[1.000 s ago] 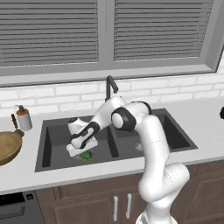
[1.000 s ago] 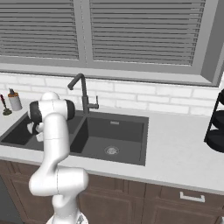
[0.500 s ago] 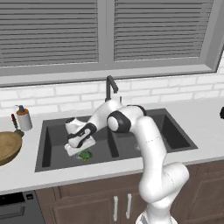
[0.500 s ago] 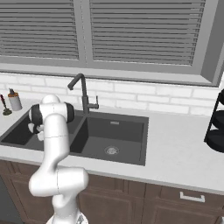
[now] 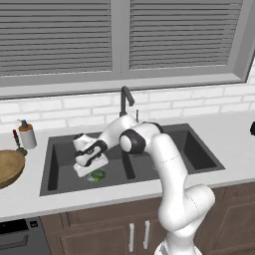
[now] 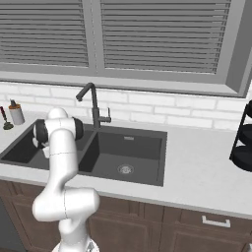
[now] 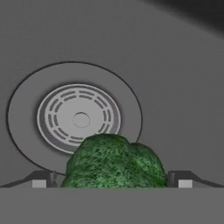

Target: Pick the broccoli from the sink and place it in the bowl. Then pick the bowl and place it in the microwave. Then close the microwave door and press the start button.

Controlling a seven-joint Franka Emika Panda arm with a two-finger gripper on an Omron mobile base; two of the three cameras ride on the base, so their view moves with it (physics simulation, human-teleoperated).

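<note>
The broccoli [image 5: 96, 175] is a small bumpy green lump on the floor of the sink's [image 5: 60, 149] left basin, right beside a round steel drain [image 7: 78, 117]. My gripper [image 5: 91, 171] hangs just above it, pointing down, jaws open. In the hand view the broccoli [image 7: 116, 162] sits between my two fingertips [image 7: 40, 181], which stand wide on either side without touching it. The light-brown wooden bowl [image 5: 7, 168] rests on the counter left of the sink, partly cut off by the frame edge. The microwave is out of view.
A dark tall faucet [image 5: 126, 97] rises behind the sink's divider. A soap bottle [image 5: 27, 135] stands at the back left of the counter. A black wire rack [image 6: 243, 142] stands on the counter far right. Cabinet doors [image 5: 134, 231] run below.
The arm has barely moved, keeping the open gripper over the broccoli in the left basin. The broccoli has shifted and tilted slightly.
</note>
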